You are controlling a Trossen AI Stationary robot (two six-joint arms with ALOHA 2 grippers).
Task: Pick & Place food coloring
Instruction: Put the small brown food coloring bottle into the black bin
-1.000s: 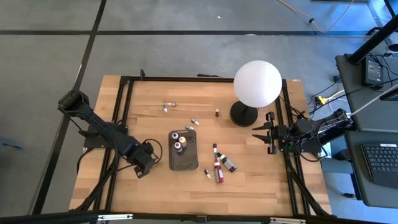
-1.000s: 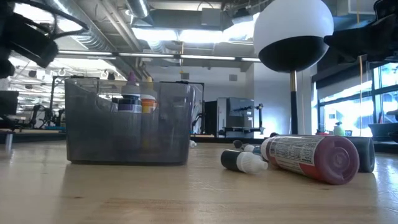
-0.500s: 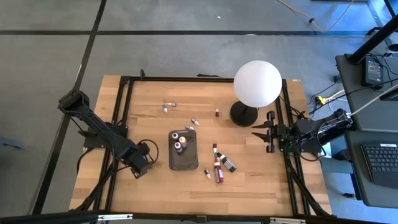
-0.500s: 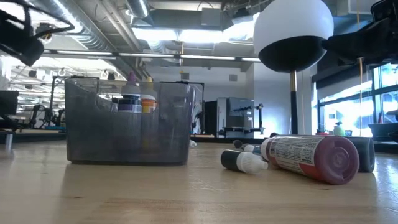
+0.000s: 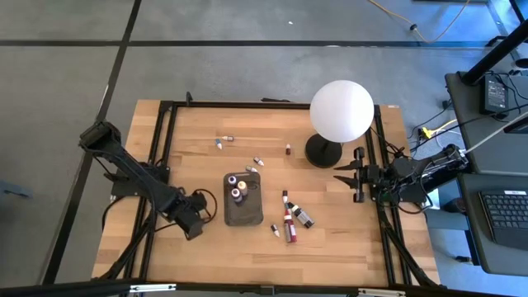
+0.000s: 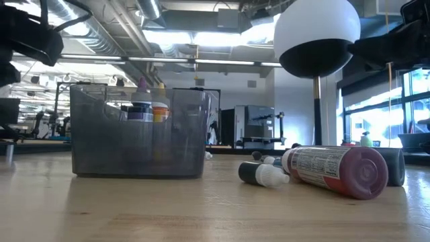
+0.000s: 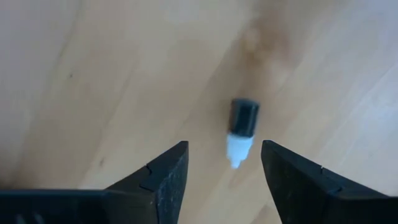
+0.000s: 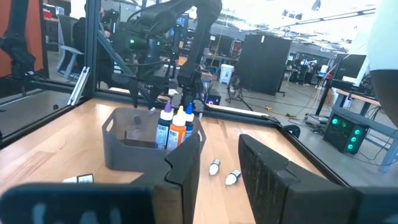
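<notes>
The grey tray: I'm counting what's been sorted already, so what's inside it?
The grey tray holds upright food coloring bottles: three show, with purple, orange and blue tips. Its dark wall hides their lower halves, so anything lying flat beside them may not show.

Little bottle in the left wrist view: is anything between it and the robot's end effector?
Nothing visible is in the way. The small dark bottle with a white tip lies alone on the bare wooden table, right ahead of the gap between the left end effector's open fingers.
</notes>
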